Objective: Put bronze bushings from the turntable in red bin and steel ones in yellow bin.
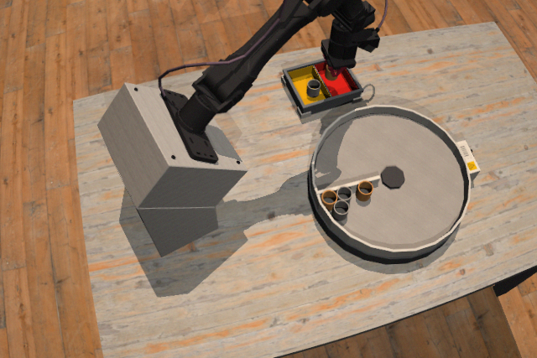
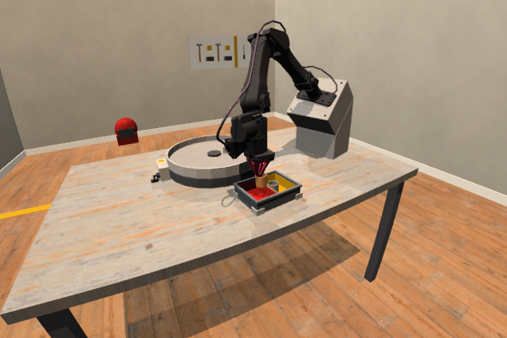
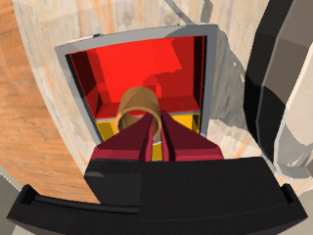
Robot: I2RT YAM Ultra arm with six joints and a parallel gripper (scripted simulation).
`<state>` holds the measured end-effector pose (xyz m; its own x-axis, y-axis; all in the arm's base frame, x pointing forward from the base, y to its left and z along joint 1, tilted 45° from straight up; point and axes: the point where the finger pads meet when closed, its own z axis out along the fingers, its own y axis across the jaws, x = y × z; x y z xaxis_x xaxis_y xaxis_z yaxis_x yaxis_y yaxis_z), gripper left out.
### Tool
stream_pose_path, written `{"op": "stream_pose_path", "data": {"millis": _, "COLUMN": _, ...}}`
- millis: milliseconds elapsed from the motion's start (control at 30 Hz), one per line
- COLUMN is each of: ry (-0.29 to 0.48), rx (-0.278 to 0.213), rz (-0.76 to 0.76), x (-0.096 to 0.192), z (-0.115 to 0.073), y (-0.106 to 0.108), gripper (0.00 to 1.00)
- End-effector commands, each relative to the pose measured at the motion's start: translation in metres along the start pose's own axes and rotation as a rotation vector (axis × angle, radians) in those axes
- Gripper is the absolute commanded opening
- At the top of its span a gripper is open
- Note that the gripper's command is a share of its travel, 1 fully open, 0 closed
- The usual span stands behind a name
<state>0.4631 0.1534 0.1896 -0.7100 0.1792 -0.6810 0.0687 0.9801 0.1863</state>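
From above, the gripper (image 1: 333, 69) is clenched on a bronze bushing (image 1: 331, 74) over the red bin (image 1: 342, 80), beside the turntable (image 1: 433, 239). The side view shows the bushing still above that bin. At the wrist, the fingers pinch its wall.

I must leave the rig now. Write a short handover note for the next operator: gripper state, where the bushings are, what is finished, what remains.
Gripper: shut on a bronze bushing, held above the red bin, not yet released.
Yellow bin: one steel bushing inside, done.
Turntable: four bushings wait against the divider, two bronze and two steel.
Left: open the gripper to drop the held bronze piece, then move the two bronze ones to red and the two steel ones to yellow.
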Motion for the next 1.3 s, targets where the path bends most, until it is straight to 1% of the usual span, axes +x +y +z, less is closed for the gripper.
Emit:
{"op": "stream_pose_path", "data": {"millis": 0, "ry": -0.048, "rx": -0.030, "rz": 0.008, "x": -0.019, "z": -0.010, "y": 0.007, "gripper": 0.00}}
{"op": "stream_pose_path", "data": {"millis": 67, "ry": -0.031, "rx": -0.021, "rz": 0.006, "x": -0.014, "z": 0.000, "y": 0.005, "gripper": 0.00}}
{"op": "stream_pose_path", "data": {"millis": 133, "ry": -0.031, "rx": -0.021, "rz": 0.006, "x": -0.014, "z": 0.000, "y": 0.005, "gripper": 0.00}}
{"op": "stream_pose_path", "data": {"millis": 167, "ry": -0.049, "rx": -0.029, "rz": 0.011, "x": -0.020, "z": -0.013, "y": 0.004, "gripper": 0.00}}
{"op": "stream_pose_path", "data": {"millis": 267, "ry": -0.032, "rx": -0.018, "rz": 0.007, "x": -0.014, "z": 0.004, "y": 0.003, "gripper": 0.00}}
{"op": "stream_pose_path", "data": {"millis": 433, "ry": -0.031, "rx": -0.020, "rz": 0.005, "x": -0.014, "z": 0.012, "y": 0.004, "gripper": 0.00}}
{"op": "stream_pose_path", "data": {"millis": 500, "ry": -0.043, "rx": -0.025, "rz": 0.009, "x": -0.019, "z": 0.011, "y": 0.004, "gripper": 0.00}}
{"op": "stream_pose_path", "data": {"millis": 633, "ry": -0.030, "rx": -0.022, "rz": 0.003, "x": -0.014, "z": 0.023, "y": 0.005, "gripper": 0.00}}
{"op": "stream_pose_path", "data": {"millis": 700, "ry": -0.030, "rx": -0.022, "rz": 0.003, "x": -0.014, "z": 0.023, "y": 0.005, "gripper": 0.00}}
{"op": "stream_pose_path", "data": {"millis": 733, "ry": -0.063, "rx": -0.038, "rz": 0.011, "x": -0.025, "z": 0.010, "y": 0.008, "gripper": 0.00}}
{"op": "stream_pose_path", "data": {"millis": 767, "ry": -0.058, "rx": -0.033, "rz": 0.011, "x": -0.024, "z": 0.014, "y": 0.006, "gripper": 0.00}}
{"op": "stream_pose_path", "data": {"millis": 800, "ry": -0.033, "rx": -0.020, "rz": 0.007, "x": -0.016, "z": 0.028, "y": 0.003, "gripper": 0.00}}
{"op": "stream_pose_path", "data": {"millis": 967, "ry": -0.028, "rx": -0.023, "rz": 0.002, "x": -0.013, "z": 0.035, "y": 0.006, "gripper": 0.00}}
{"op": "stream_pose_path", "data": {"millis": 1000, "ry": -0.046, "rx": -0.031, "rz": 0.005, "x": -0.020, "z": 0.027, "y": 0.007, "gripper": 0.00}}
{"op": "stream_pose_path", "data": {"millis": 1033, "ry": -0.054, "rx": -0.034, "rz": 0.008, "x": -0.023, "z": 0.025, "y": 0.007, "gripper": 0.00}}
{"op": "stream_pose_path", "data": {"millis": 1067, "ry": -0.057, "rx": -0.034, "rz": 0.010, "x": -0.024, "z": 0.025, "y": 0.007, "gripper": 0.00}}
{"op": "stream_pose_path", "data": {"millis": 1167, "ry": -0.034, "rx": -0.020, "rz": 0.007, "x": -0.017, "z": 0.034, "y": 0.004, "gripper": 0.00}}
{"op": "stream_pose_path", "data": {"millis": 1267, "ry": -0.030, "rx": -0.018, "rz": 0.006, "x": -0.016, "z": 0.034, "y": 0.003, "gripper": 0.00}}
